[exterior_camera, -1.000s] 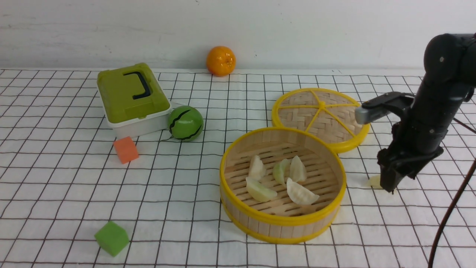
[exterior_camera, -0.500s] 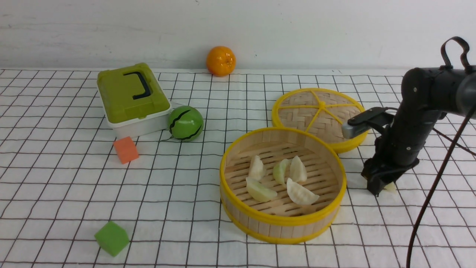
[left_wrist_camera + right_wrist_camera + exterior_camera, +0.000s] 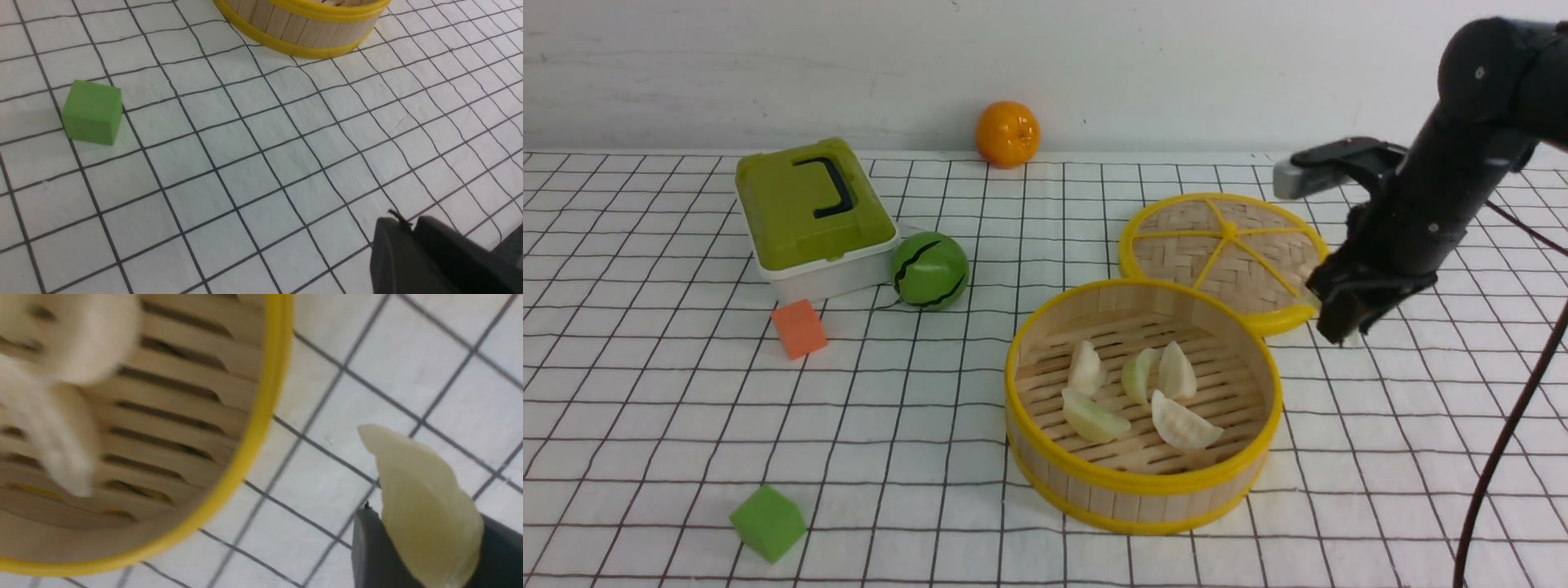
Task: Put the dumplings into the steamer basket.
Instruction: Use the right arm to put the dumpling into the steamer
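Note:
The steamer basket [image 3: 1262,388] stands right of centre on the checked cloth, with several dumplings [image 3: 1180,426] lying on its slatted floor. My right gripper [image 3: 1342,331] hangs above the cloth, to the right of the basket and beside the lid's edge. It is shut on a pale green dumpling [image 3: 429,506], which sticks out between the dark fingers [image 3: 369,555]; the basket's yellow rim [image 3: 261,428] shows close by. From the front that dumpling is almost hidden. My left gripper [image 3: 404,223] hovers over bare cloth in front of the basket [image 3: 302,36], shut with nothing in it.
The flat woven lid [image 3: 1225,249] lies behind the basket on the right. A green lidded box [image 3: 813,216], a green striped ball [image 3: 929,270] and an orange cube [image 3: 800,328] are at the left. An orange [image 3: 1008,133] sits by the wall, a green cube [image 3: 768,523] near the front.
My right gripper closed on the dumpling lying on the cloth right of the basket and lifted it up toward the lid's edge. The left gripper's place shows no change.

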Motion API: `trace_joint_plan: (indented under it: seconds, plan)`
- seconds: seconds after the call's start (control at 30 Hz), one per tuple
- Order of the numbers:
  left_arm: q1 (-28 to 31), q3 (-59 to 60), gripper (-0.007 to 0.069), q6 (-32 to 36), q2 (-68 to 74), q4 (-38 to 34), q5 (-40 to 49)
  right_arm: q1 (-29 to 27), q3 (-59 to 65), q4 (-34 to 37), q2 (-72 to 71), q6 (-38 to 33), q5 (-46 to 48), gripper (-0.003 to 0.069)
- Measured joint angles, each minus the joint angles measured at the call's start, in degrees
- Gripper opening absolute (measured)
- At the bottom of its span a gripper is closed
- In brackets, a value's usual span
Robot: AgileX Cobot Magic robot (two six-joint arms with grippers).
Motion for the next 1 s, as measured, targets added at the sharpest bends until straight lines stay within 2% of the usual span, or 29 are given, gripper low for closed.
trace_joint_plan:
  seconds: [0.3, 0.37, 0.6, 0.7, 0.87, 0.9, 1.0]
  plan:
    - [0.0, 0.0, 0.0065, 0.1, 0.0, 1.9, -0.1, 12.2, -0.4, 1.4, -0.1, 3.6, 0.7, 0.0234]
    - [0.0, 0.0, 0.0064, 0.1, 0.0, 2.1, 0.0, 13.0, -0.4, 0.8, 0.8, 4.0, 0.7, 0.0234]
    - [0.0, 0.0, 0.0072, 0.1, 0.0, 2.4, 0.4, 13.6, -0.4, -6.3, 7.4, 14.2, 0.5, 0.0234]
    - [0.0, 0.0, 0.0072, 0.1, 0.0, 2.4, 0.5, 13.6, -0.4, -7.8, 8.2, 16.3, 0.2, 0.0234]
    - [0.0, 0.0, 0.0073, 0.1, 0.0, 2.4, 0.5, 13.6, -0.4, -7.1, 8.4, 16.9, 0.1, 0.0314]
    - [0.0, 0.0, 0.0073, 0.1, 0.0, 2.4, 0.5, 13.6, -0.5, -5.9, 8.4, 16.9, 0.1, 0.0366]
    - [0.0, 0.0, 0.0073, 0.1, 0.0, 2.4, 0.5, 13.6, -1.3, -3.8, 8.2, 16.9, 0.3, 0.0449]
